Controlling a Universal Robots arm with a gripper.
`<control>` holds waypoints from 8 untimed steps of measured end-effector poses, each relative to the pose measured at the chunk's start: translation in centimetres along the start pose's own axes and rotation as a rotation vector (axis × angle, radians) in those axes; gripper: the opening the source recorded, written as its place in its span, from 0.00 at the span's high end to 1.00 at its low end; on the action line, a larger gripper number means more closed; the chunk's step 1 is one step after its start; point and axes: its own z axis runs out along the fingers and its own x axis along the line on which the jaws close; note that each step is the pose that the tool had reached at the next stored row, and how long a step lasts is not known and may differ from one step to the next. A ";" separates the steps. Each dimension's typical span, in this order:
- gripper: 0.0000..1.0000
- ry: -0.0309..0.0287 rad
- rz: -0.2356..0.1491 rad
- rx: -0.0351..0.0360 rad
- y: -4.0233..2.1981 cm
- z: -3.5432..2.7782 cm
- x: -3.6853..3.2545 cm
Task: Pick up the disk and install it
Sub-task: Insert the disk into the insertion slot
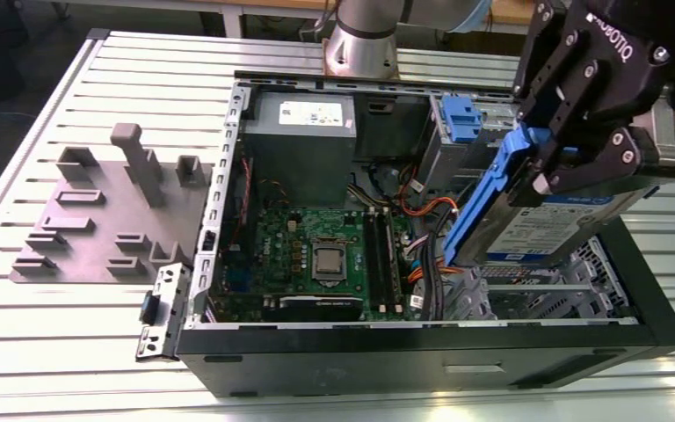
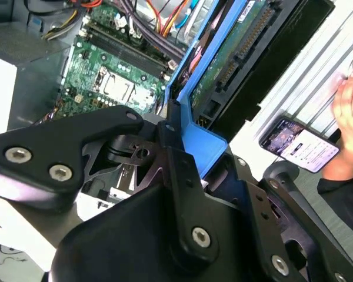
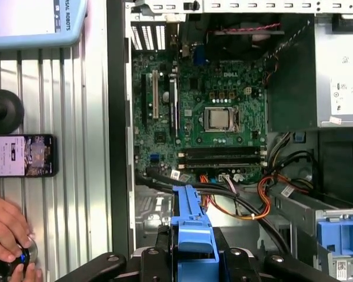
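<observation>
**A:** Where is the disk [image 1: 545, 230] at this moment?

**B:** In the air, gripped by the pincer [image 1: 572, 154]. In the exterior view the black fingers are clamped on its upper end, on the blue bracket that runs along its edge. The drive hangs tilted above the open computer case [image 1: 431, 343], over the metal drive cage [image 1: 548, 294] at the exterior view's right end of the case, with its blue-and-white label facing the camera.

**A:** Is it seated in the cage?

**B:** No. Its lower end is near the cage, but whether it touches I cannot tell.

**A:** What else is in the case?

**B:** The green motherboard [image 1: 320, 255] lies flat on the case floor with the processor socket near its middle. The grey power supply [image 1: 302, 132] with a white sticker sits at the far end, and a bundle of orange and black cables [image 1: 431, 211] runs between the board and the drive bays. A second blue bracket [image 1: 460, 119] stands in an upper bay.

**A:** And outside the case?

**B:** The case rests on a slatted metal table [image 1: 56, 352]. A grey fixture plate [image 1: 97, 220] with upright blocks lies just beside it on the exterior view's left. In the first wrist view a phone [image 3: 20, 155] lies on the table slats, and a person's hand [image 3: 6, 226] rests near it on a dark round knob.
</observation>
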 end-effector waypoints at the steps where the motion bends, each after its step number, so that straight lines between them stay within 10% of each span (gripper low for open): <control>1: 0.63 0.0000 0.000 0.0000 -0.25 0.06 -0.01; 8: 0.63 0.0002 0.001 0.0001 -1.65 0.49 -0.07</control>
